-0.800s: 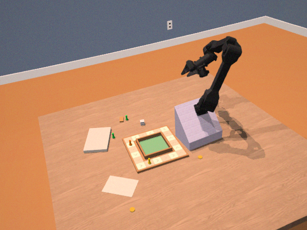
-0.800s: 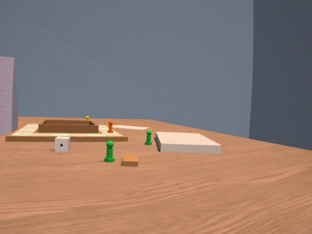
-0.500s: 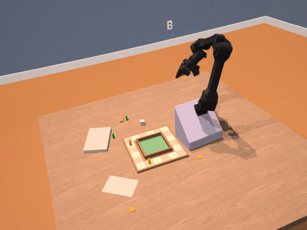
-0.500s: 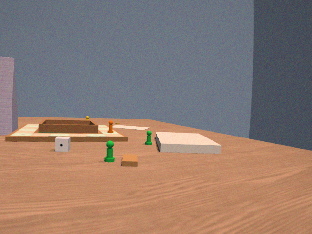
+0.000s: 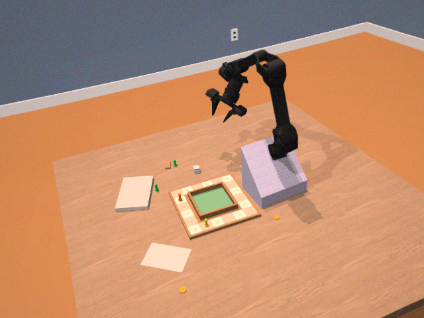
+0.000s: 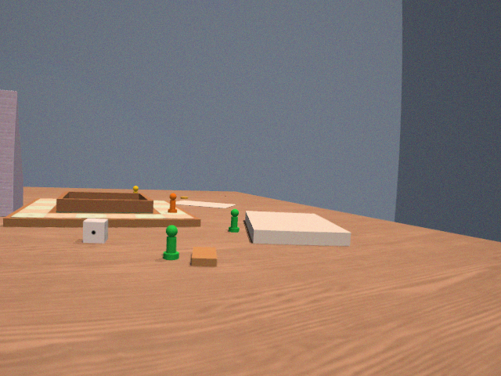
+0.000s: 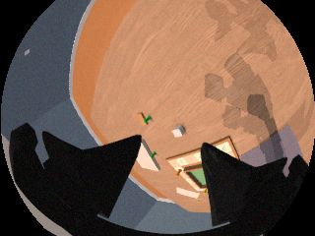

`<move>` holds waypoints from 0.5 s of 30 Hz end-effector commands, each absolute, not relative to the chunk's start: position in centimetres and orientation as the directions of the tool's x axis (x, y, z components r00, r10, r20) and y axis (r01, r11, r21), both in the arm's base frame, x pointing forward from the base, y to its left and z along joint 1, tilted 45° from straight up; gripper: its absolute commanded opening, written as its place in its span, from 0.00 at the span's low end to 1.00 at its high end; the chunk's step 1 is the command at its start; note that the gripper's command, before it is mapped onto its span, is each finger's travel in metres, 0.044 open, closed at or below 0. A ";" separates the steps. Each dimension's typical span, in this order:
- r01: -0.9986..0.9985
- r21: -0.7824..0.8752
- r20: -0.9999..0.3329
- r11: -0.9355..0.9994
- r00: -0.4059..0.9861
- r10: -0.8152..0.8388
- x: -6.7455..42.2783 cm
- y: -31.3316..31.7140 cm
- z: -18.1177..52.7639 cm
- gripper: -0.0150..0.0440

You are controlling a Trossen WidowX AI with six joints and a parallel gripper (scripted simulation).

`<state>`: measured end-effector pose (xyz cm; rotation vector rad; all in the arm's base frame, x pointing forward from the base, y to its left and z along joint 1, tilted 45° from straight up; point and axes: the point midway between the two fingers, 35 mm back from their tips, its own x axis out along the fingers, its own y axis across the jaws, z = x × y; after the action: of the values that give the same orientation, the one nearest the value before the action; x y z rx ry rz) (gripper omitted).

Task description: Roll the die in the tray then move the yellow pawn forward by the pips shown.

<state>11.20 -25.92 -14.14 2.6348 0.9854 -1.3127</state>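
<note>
Die (image 5: 196, 168) looks small, rigid, probably light: pinch two flat opposite faces. Gripper (image 5: 222, 111) hangs high, half-open, holding nothing.

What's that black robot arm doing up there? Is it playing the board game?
It is about to take its turn for yellow. The gripper hangs high above the table, open and holding nothing. The white die sits on the table just outside the game board, not yet picked up. The green tray in the middle has nothing in it. The yellow pawn stands on the board's near edge, and the orange pawn stands on another side.
</note>
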 end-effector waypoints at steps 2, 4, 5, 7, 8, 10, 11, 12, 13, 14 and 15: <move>0.926 0.087 -0.727 -0.366 0.310 0.612 17.9 -22.6 -16.5 0.72; 0.960 0.170 -0.728 -0.223 0.275 0.628 19.3 -21.6 -17.0 0.72; 0.966 0.221 -0.729 -0.133 0.254 0.636 20.1 -21.0 -17.4 0.72; 0.940 0.332 -0.729 0.074 0.206 0.653 21.7 -19.6 -18.1 0.72; 0.906 0.386 -0.728 0.177 0.181 0.661 22.5 -18.8 -18.5 0.72; 0.821 0.465 -0.728 0.332 0.141 0.671 23.7 -17.5 -19.1 0.72; 0.769 0.499 -0.728 0.399 0.122 0.675 24.3 -16.9 -19.4 0.72; 0.712 0.530 -0.728 0.460 0.103 0.678 24.8 -16.3 -19.6 0.72; 0.651 0.558 -0.727 0.515 0.084 0.681 25.2 -15.6 -19.9 0.72; 0.585 0.583 -0.727 0.564 0.066 0.683 25.7 -15.0 -20.2 0.72; 0.515 0.606 -0.727 0.607 0.048 0.685 26.1 -14.3 -20.5 0.72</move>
<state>22.74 -18.77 -18.42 1.5072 1.5590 -0.3083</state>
